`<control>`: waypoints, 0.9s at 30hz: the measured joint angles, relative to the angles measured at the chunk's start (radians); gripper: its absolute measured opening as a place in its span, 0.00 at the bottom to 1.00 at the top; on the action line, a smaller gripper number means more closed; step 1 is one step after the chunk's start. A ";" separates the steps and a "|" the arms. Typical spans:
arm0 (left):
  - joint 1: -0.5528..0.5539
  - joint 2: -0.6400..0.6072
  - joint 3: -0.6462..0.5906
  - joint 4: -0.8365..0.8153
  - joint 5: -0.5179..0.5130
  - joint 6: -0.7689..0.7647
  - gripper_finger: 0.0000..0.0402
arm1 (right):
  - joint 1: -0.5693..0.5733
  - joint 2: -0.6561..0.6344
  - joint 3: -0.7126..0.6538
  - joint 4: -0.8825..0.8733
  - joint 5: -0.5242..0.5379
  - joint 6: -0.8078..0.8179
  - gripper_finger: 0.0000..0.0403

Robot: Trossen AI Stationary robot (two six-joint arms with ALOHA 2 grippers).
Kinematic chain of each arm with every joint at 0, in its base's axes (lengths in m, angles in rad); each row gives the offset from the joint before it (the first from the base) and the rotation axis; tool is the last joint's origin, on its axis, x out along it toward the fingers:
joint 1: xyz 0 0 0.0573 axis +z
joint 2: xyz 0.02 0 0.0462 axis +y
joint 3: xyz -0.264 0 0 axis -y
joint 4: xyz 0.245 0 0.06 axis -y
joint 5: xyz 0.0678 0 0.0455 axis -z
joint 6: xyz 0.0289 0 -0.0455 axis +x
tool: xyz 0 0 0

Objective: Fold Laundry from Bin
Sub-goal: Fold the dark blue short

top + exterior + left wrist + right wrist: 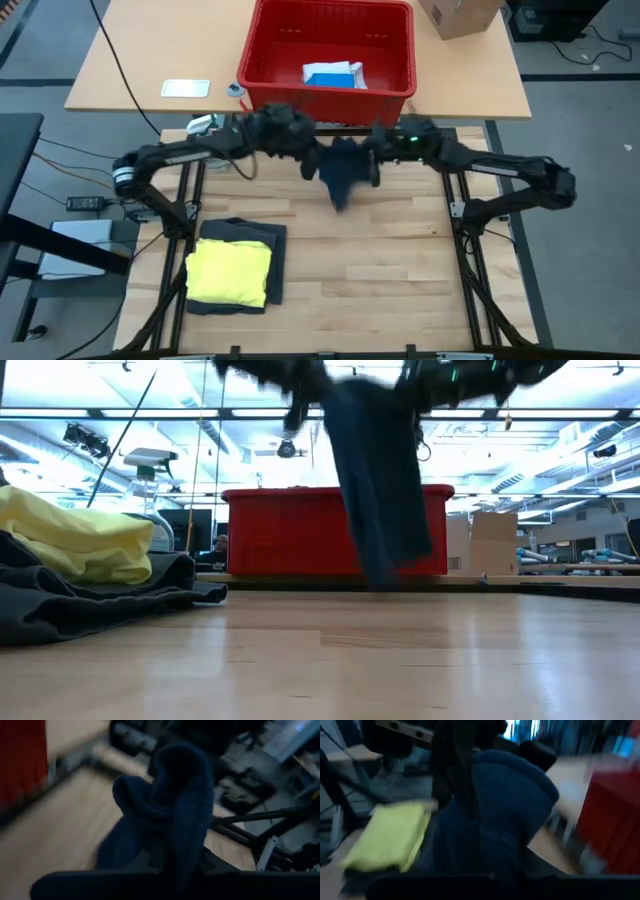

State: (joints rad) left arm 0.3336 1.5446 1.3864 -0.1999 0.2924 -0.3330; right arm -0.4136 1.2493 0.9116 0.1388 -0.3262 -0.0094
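Two garments look done: a folded yellow garment (229, 272) lies on a folded dark grey garment (262, 240) at the counter's (380, 270) left front. The left tool (312, 160) and right tool (372, 160) each pinch a dark blue garment (342, 175), hanging above the counter just before the red bin (330, 45) (a white and blue piece (333, 75) waits inside).
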 joint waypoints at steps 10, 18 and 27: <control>-0.138 0.156 0.307 -0.427 -0.150 0.161 0.08 | 0.106 -0.017 -0.011 -0.258 0.070 -0.046 0.04; -0.301 0.362 0.166 -0.381 -0.026 -0.054 0.09 | 0.376 0.025 -0.273 -0.161 0.111 0.321 0.04; -0.261 0.377 0.188 -0.359 -0.084 -0.053 0.09 | 0.337 0.070 -0.314 -0.096 0.187 0.521 0.04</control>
State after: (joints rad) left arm 0.0723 1.9213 1.5745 -0.5590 0.2083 -0.3862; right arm -0.0770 1.3192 0.5976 0.0432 -0.1394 0.5118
